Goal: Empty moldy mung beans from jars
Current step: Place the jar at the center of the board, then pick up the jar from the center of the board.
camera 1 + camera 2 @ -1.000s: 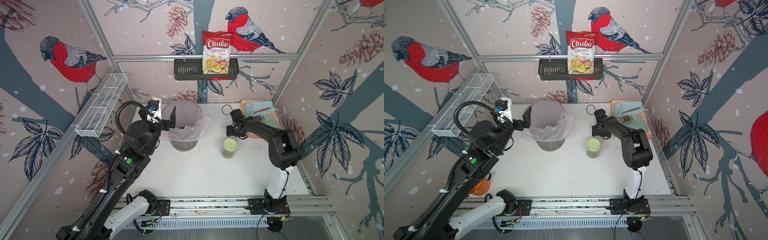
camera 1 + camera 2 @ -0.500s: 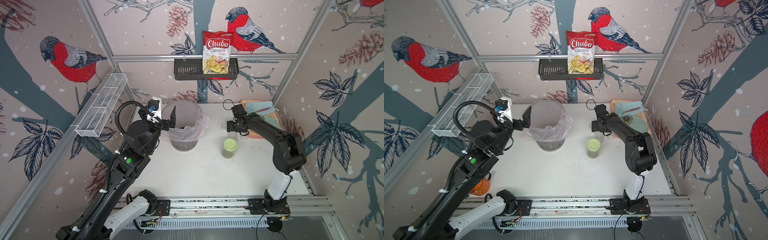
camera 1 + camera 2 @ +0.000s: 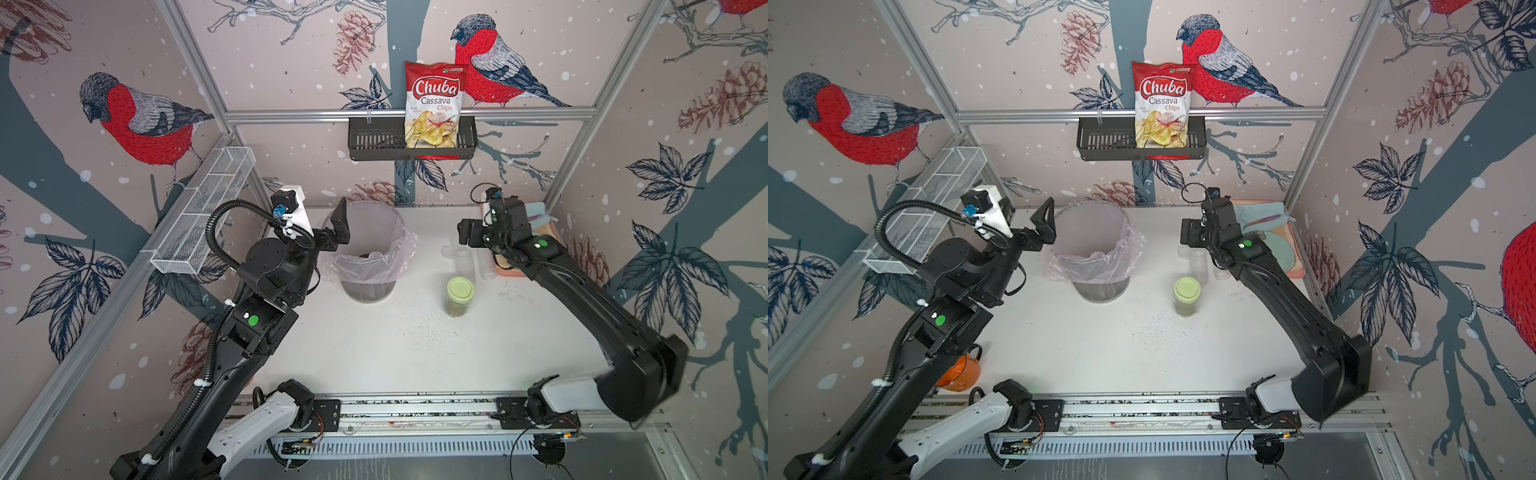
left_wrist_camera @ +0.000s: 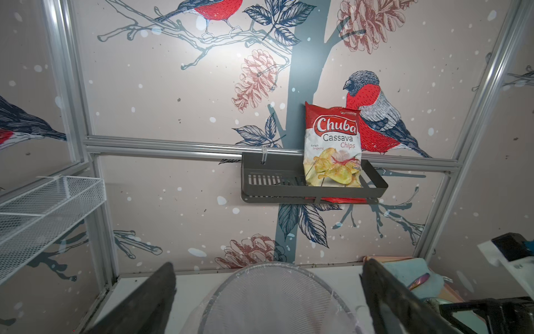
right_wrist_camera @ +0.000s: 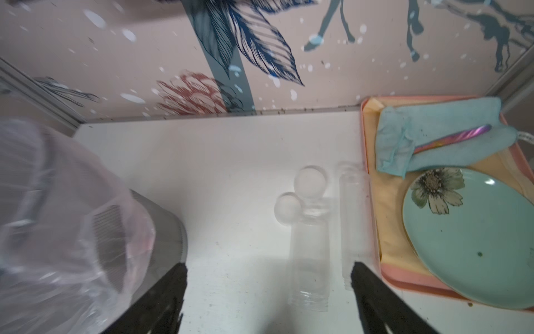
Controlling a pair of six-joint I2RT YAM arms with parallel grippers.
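Two clear jars [image 5: 310, 260] sitting empty; green-lid jar [image 3: 459, 297] still holding mung beans [image 3: 457, 309], lid on. Idle: left fingers [image 4: 144, 300] and right fingers [image 5: 161, 297] hanging apart, empty.

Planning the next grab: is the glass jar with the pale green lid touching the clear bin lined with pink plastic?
Apart. Both top views show bare white table between the green-lidded glass jar and the plastic-lined clear bin.

A green-lidded jar [image 3: 459, 296] of mung beans [image 3: 456, 308] stands mid-tabletop [image 3: 374, 349], near the bag-lined bin [image 3: 368, 259]. Toward the far right corner, two clear jars lie on their sides beside the pink tray [image 3: 509, 271]. The left gripper [image 3: 343, 222] gapes by the bin's rim.
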